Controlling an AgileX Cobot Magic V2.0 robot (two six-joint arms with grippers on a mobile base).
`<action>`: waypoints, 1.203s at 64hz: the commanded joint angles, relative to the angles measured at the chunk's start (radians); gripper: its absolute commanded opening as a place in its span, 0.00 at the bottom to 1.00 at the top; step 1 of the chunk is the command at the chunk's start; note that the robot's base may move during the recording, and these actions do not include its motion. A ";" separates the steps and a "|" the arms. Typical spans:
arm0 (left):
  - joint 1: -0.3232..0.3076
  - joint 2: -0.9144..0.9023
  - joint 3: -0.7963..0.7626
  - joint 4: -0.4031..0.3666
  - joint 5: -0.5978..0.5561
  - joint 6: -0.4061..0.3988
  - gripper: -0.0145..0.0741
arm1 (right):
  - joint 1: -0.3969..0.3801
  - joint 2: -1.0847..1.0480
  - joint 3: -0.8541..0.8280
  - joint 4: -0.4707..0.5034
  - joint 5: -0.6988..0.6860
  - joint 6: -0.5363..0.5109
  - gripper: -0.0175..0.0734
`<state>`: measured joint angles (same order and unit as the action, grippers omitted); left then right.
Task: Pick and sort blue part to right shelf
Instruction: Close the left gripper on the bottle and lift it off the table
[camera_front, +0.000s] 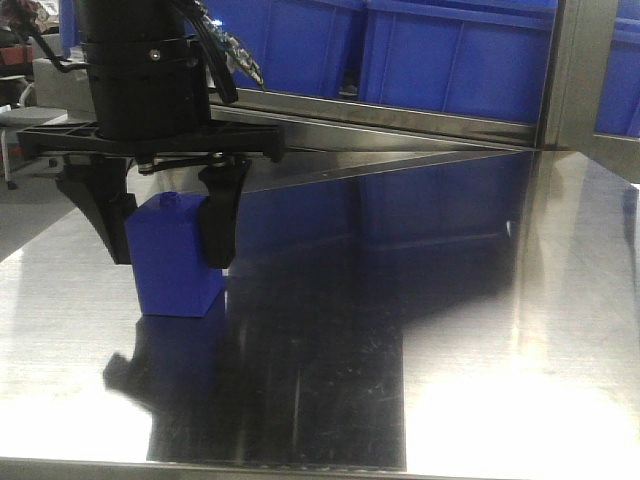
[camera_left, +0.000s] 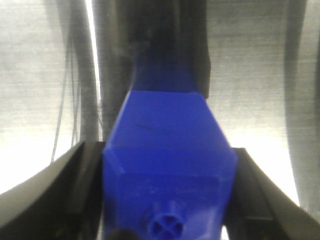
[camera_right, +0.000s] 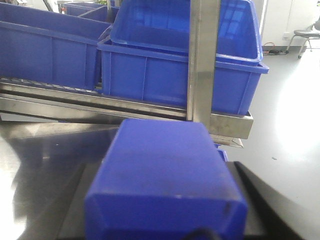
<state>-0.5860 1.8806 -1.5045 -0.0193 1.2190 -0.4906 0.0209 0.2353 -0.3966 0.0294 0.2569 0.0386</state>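
Note:
A blue boxy part (camera_front: 175, 270) stands on the steel table (camera_front: 450, 300) at the left. My left gripper (camera_front: 170, 255) points down over it with a black finger against each side, shut on it. In the left wrist view the part (camera_left: 167, 140) fills the space between the fingers of that gripper (camera_left: 170, 200). My right gripper (camera_right: 165, 210) is out of the front view. It is shut on a second blue part (camera_right: 165, 165), held level facing the right shelf (camera_right: 202, 60). The shelf holds large blue bins (camera_right: 175, 75).
The shelf's steel rail (camera_front: 400, 110) and blue bins (camera_front: 450, 50) run along the back of the table, with a steel post (camera_front: 570, 70) at the back right. Open floor and a chair (camera_right: 307, 35) lie to the right of the shelf.

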 joint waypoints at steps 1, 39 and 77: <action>-0.006 -0.046 -0.031 -0.002 0.024 -0.009 0.61 | -0.005 0.008 -0.028 -0.009 -0.091 -0.008 0.67; -0.021 -0.124 -0.029 -0.125 -0.008 0.263 0.56 | -0.005 0.008 -0.028 -0.009 -0.091 -0.008 0.67; 0.048 -0.490 0.340 -0.246 -0.598 0.625 0.56 | -0.005 0.008 -0.028 -0.009 -0.091 -0.008 0.67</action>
<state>-0.5500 1.4823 -1.2028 -0.2410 0.7655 0.1291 0.0209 0.2353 -0.3966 0.0294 0.2569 0.0386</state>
